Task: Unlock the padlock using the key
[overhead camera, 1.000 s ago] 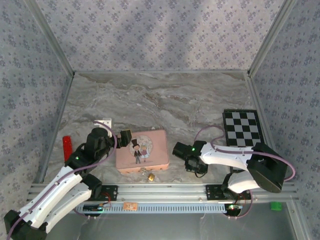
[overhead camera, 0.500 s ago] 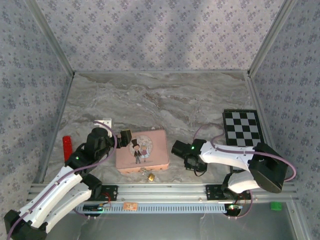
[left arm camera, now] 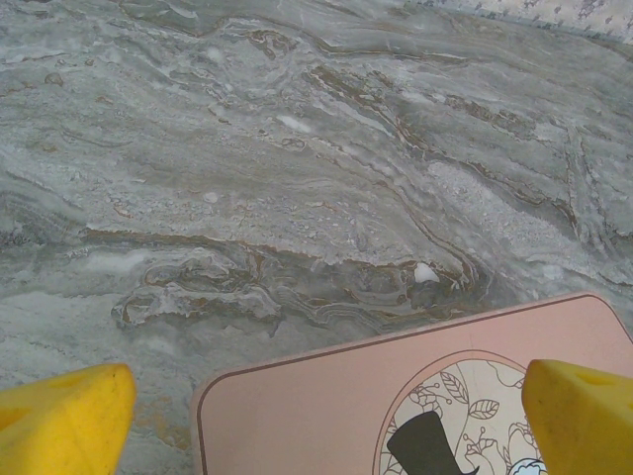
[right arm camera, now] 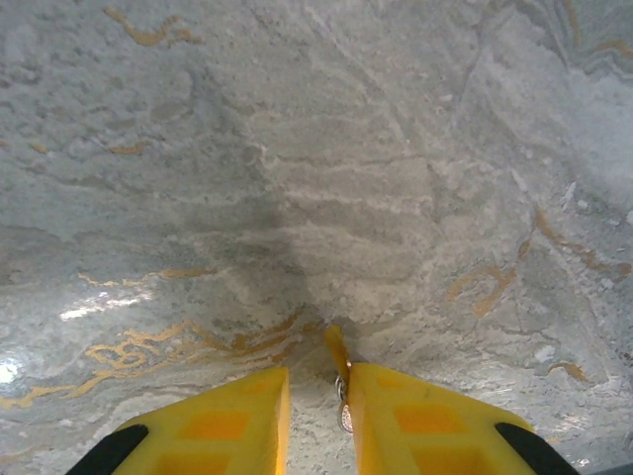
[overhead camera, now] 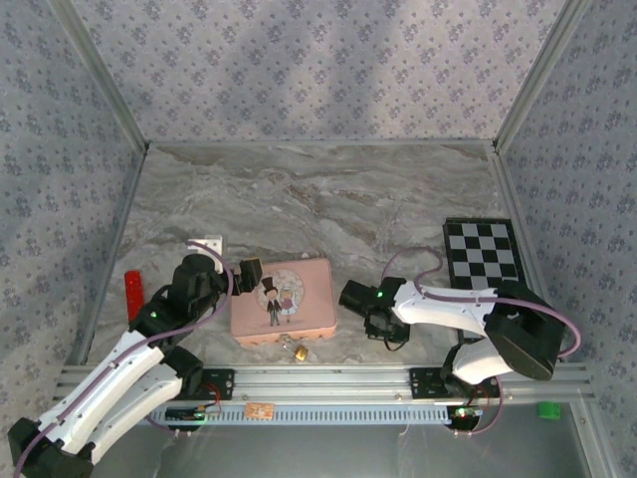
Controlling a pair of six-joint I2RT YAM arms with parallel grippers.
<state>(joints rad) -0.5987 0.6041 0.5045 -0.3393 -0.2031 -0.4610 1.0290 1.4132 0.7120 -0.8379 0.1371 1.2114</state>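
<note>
**Right pincer (right arm camera: pixel 318 374) over the key (right arm camera: pixel 344 404), near edge of the tabletop (overhead camera: pixel 328 199), right of middle.** The yellow fingers (right arm camera: pixel 213 426) point down at the marble and stand nearly together, with a narrow gap between them. The key shows as a small silvery sliver in that gap, against the inner face of one finger. Whether it is pinched or only lies on the stone cannot be told.

**Padlock (overhead camera: pixel 299 351).** It sits close to the near edge, about midway along it, just beside the near side of the pink tin (overhead camera: pixel 284 299). Whether it hangs from the tin's clasp cannot be told.

**Left pincer (overhead camera: pixel 246 274).** The fingers stand wide apart at the tin's left side, well above the tabletop, and hold nothing.

**Handling, as a judgement.**
- **Key:** it is probably light, stiff, thin and smooth, so it is likely to skate on polished stone or twist in a loose grip. It is best taken by its head, flat faces against the pads, with the blade left free.
- **Padlock:** it is probably dense for its size, hard and slippery, and would slide or swing when pushed. It is best held by the flat sides of the body, with the keyhole left uncovered.
</note>
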